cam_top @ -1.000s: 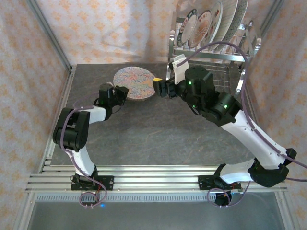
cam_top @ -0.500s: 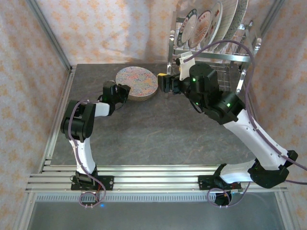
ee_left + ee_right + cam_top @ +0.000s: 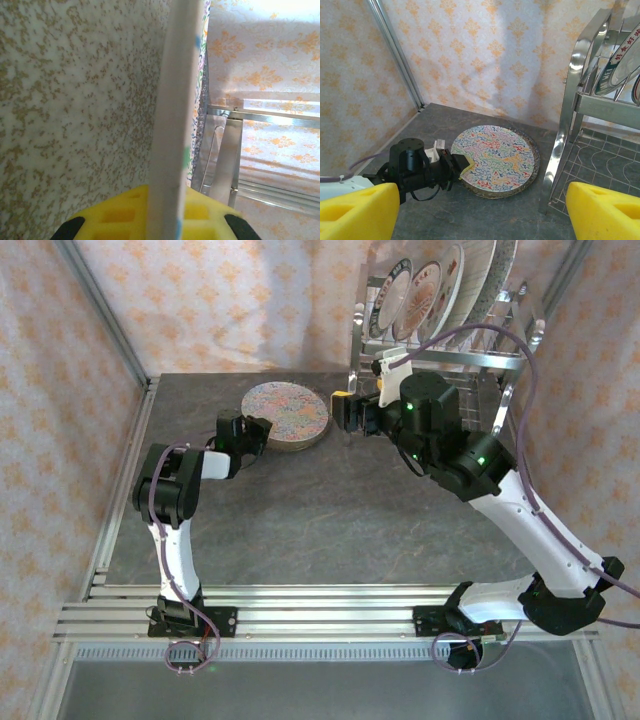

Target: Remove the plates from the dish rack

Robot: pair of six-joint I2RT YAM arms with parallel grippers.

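Left side of the table: my left gripper (image 3: 257, 433) is clamped on the near rim of a round plate with a multicoloured squiggle pattern (image 3: 288, 410). The plate is down on another plate on the dark grey stone-look table (image 3: 320, 510), left of the shiny chrome wire dish rack (image 3: 440, 358). I judge this to be the set-down spot for unloaded plates.

My right gripper (image 3: 344, 412) hangs just beside the rack's left leg with its jaws wide and empty, probably placed to reach the round patterned plates standing on edge in the upper tier (image 3: 425, 290).

I cannot tell whether the gripped plate lies fully flat or is tipped at my fingers. My left wrist sees it edge-on, with speckled beige on one face. The frame crops the racked plates, so I cannot count them.
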